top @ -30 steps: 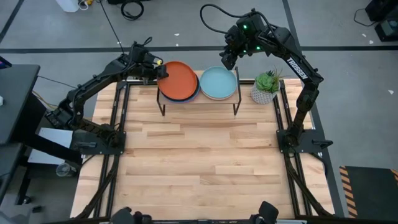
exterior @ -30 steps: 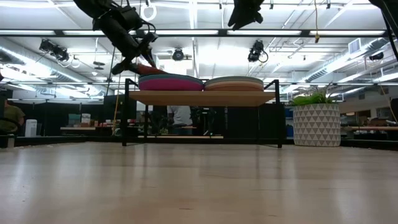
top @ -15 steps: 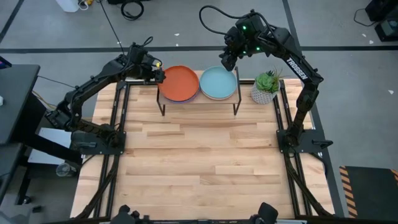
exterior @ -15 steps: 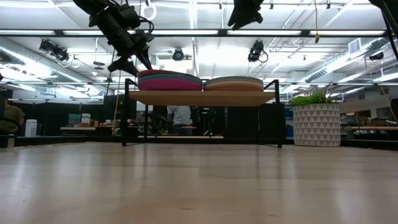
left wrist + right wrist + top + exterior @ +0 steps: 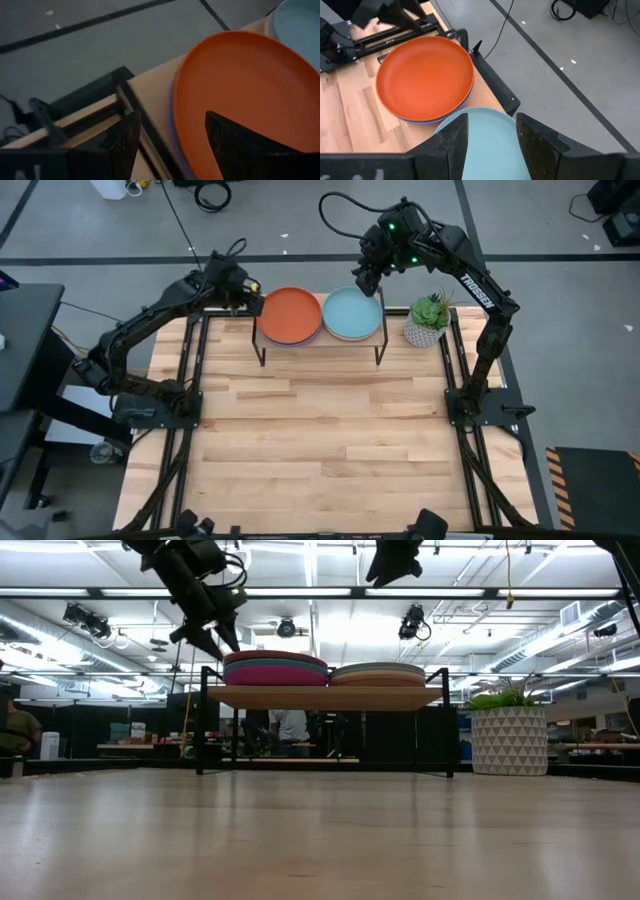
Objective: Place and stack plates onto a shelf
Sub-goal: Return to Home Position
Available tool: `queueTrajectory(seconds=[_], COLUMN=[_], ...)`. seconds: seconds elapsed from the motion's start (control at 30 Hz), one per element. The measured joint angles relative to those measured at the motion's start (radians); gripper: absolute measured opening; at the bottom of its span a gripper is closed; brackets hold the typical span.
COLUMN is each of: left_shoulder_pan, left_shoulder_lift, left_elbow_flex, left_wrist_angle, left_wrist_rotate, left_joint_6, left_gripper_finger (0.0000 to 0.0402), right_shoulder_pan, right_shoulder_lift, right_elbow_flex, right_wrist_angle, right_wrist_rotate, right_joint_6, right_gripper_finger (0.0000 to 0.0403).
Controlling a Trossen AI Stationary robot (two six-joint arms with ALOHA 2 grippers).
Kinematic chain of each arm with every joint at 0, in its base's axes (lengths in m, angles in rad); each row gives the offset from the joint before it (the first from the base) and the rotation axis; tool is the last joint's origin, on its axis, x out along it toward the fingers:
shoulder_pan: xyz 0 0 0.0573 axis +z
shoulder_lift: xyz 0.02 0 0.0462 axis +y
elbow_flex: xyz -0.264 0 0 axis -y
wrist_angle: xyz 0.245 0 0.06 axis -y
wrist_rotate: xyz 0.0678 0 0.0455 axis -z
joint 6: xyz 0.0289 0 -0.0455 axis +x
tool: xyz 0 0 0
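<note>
- Left gripper (image 5: 252, 293) hangs released at the high view's upper left, just beside the orange plate (image 5: 290, 315).
- Right gripper (image 5: 366, 278), fingers spread and empty, hovers over the pale blue plate (image 5: 352, 313).
- The low view shows the stacked rims on the shelf (image 5: 320, 697).
</note>
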Motion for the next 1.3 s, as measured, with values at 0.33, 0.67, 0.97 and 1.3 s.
queueTrajectory(seconds=[0.33, 0.67, 0.97, 1.3], left_shoulder_pan=[-0.035, -0.187, -0.26, -0.274], left_shoulder_lift=[-0.182, -0.359, -0.45, -0.469], left_elbow_flex=[-0.077, -0.431, -0.522, -0.672], left_wrist_angle=[0.302, 0.806, 0.84, 1.056], left_wrist_rotate=[0.18, 0.207, 0.168, 0.167], left_joint_6=[0.108, -0.092, -0.18, -0.307], left_gripper_finger=[0.0217, 0.0166, 0.0149, 0.0148], right_shoulder_pan=[0.006, 0.027, 0.052, 0.071], right_shoulder_lift=[-0.013, -0.105, -0.271, -0.49], right_elbow_flex=[-0.006, -0.217, -0.612, -0.993], right_wrist_angle=[-0.11, 0.066, 0.364, 0.576], right_wrist_rotate=[-0.103, -0.1, -0.103, -0.104], right_joint_6=[-0.011, -0.04, 0.013, 0.114], right_gripper_finger=[0.0172, 0.0172, 0.0172, 0.0172])
